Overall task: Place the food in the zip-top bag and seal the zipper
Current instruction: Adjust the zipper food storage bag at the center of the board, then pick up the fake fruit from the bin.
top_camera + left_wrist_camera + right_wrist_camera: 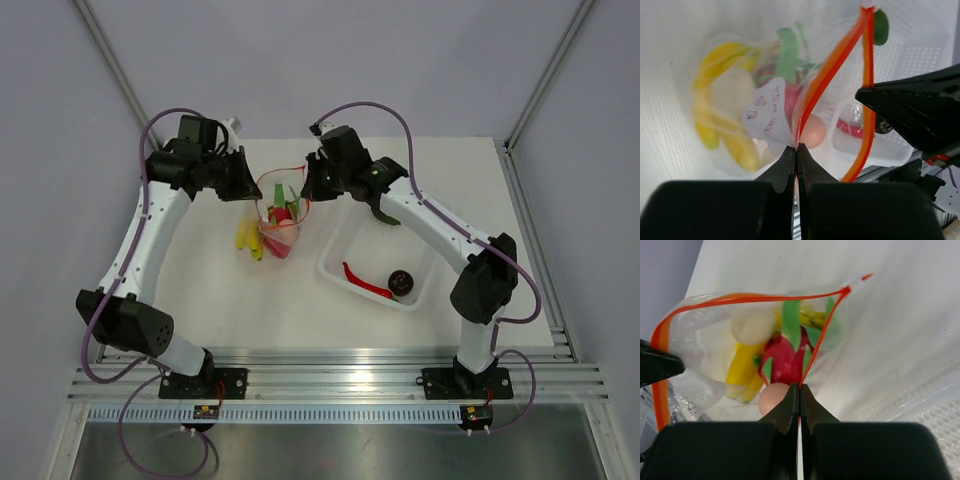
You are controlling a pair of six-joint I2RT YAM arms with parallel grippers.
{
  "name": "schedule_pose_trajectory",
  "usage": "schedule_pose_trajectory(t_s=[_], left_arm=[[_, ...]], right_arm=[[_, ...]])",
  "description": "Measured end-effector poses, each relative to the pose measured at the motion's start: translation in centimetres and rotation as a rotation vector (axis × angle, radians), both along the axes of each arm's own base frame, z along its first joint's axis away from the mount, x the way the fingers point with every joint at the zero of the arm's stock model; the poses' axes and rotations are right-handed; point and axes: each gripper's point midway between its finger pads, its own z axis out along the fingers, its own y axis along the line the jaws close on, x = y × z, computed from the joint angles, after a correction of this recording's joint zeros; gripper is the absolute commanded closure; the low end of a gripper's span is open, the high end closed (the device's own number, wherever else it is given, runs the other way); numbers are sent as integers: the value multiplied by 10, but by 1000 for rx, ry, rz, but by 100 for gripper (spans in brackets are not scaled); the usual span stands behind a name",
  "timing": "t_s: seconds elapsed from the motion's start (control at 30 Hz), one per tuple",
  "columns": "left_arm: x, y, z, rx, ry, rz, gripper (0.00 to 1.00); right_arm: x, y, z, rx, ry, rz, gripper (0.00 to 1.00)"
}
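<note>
Both pincers are clamping fully closed on the zip-top bag (280,225) in the middle of the top view. The left pincer (796,150) is pinching the zipper (832,67) on one lip and the right pincer (799,390) is pinching the opposite lip, holding the mouth agape. The chilli (365,283) is lying lower left in the tray (365,245), slanting from upper left to lower right, nearer the right arm.
</note>
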Motion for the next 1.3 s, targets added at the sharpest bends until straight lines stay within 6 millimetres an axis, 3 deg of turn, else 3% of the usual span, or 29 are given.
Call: schedule_pose_trajectory(t_s=[0.1, 0.17, 0.23, 0.37, 0.43, 0.5, 0.57, 0.6, 0.7, 0.83, 0.87, 1.03, 1.13, 1.23, 1.3], left_arm=[[-10, 2, 27, -17, -82, 1, 100], [-15, 3, 27, -20, -97, 1, 100], [-19, 5, 4, -8, -49, 2, 100], [-26, 8, -54, 36, 114, 8, 100], [-28, 8, -67, 44, 154, 8, 100], [-28, 7, -65, 37, 147, 3, 100], [-27, 5, -61, 27, 134, -2, 100], [-27, 4, -60, 22, 131, -5, 100], [-27, 1, -55, 3, 115, -15, 100], [-28, -3, -48, -18, 97, -24, 100], [-29, -4, -47, -21, 95, -27, 100], [-28, -7, -45, -35, 85, -36, 100], [-27, -8, -44, -40, 82, -37, 100], [-27, -9, -45, -44, 80, -39, 100], [-27, -9, -45, -46, 81, -41, 100]], right_arm=[[-2, -2, 17, 27, -29, 1, 100], [-2, 0, 23, 49, -48, 1, 100], [-2, 1, 17, 57, -46, 4, 100], [-7, -2, -25, 8, 24, -1, 100], [-11, -4, -45, -15, 66, 3, 100], [-14, -4, -52, -21, 84, 8, 100], [-14, -3, -51, -16, 80, 9, 89], [-13, -3, -49, -11, 75, 9, 64], [-13, -3, -47, -8, 71, 8, 40], [-16, -10, -31, -10, 39, 0, 22], [-16, -13, -23, -8, 22, -5, 22], [-31, -47, 31, 8, -103, -58, 17], [-41, -79, 56, 3, -184, -122, 17], [-45, -115, 56, -21, -207, -199, 18], [-43, -141, 37, -70, -184, -261, 17]])
